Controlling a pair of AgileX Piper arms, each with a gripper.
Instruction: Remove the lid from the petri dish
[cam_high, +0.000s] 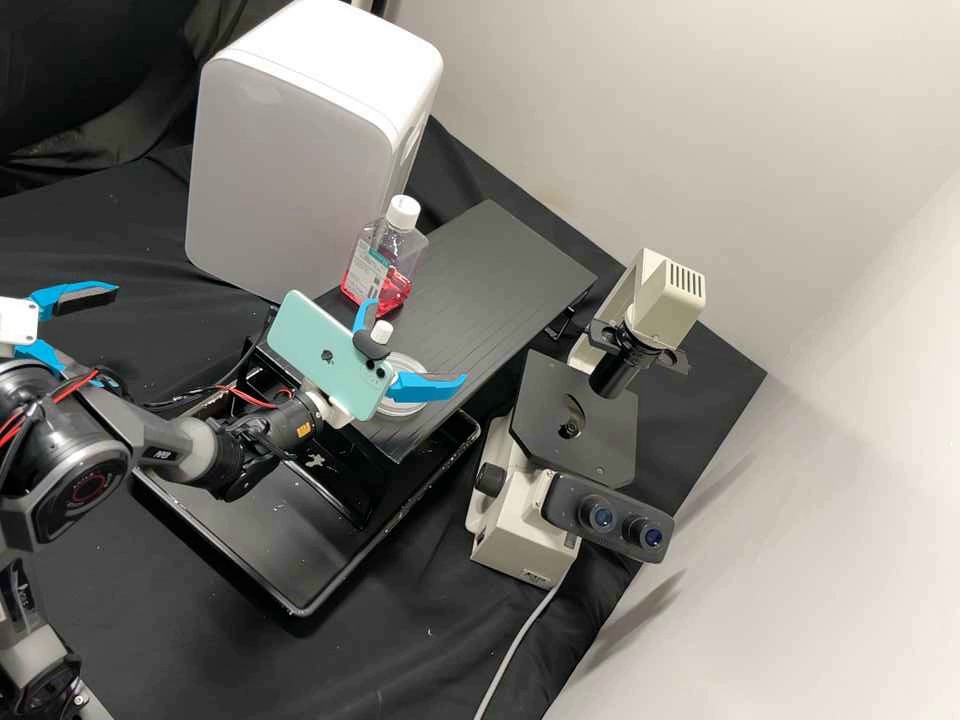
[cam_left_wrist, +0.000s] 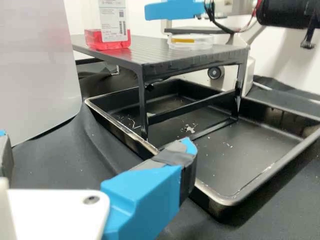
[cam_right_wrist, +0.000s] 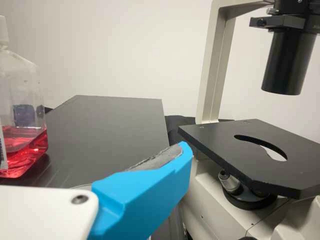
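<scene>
- Black cloth covers the bench (cam_high: 150, 230), and a pale wall rises behind it from 12 to 3 o'clock in the high view.
- At the centre, a raised black platform (cam_high: 490, 270) stands on thin legs in a shallow black tray (cam_high: 280, 520).
- The petri dish (cam_high: 402, 362) rests on the platform's near end with its lid (cam_left_wrist: 190, 36) on.
- The right gripper (cam_high: 405, 350) has its blue fingers spread apart, one on either side of the dish. Whether they touch it I cannot tell.
- The left gripper (cam_high: 95, 335) hangs at 9 o'clock from the dish, well apart from it over the cloth. It is spread wide and holds nothing.
- A bottle (cam_high: 385, 265) of red liquid stands on the platform at 12 o'clock from the dish.
- A white box (cam_high: 300, 140) stands at 11 o'clock from the dish.
- A microscope (cam_high: 590, 440) stands at 4 o'clock from the dish, beside the tray.
</scene>
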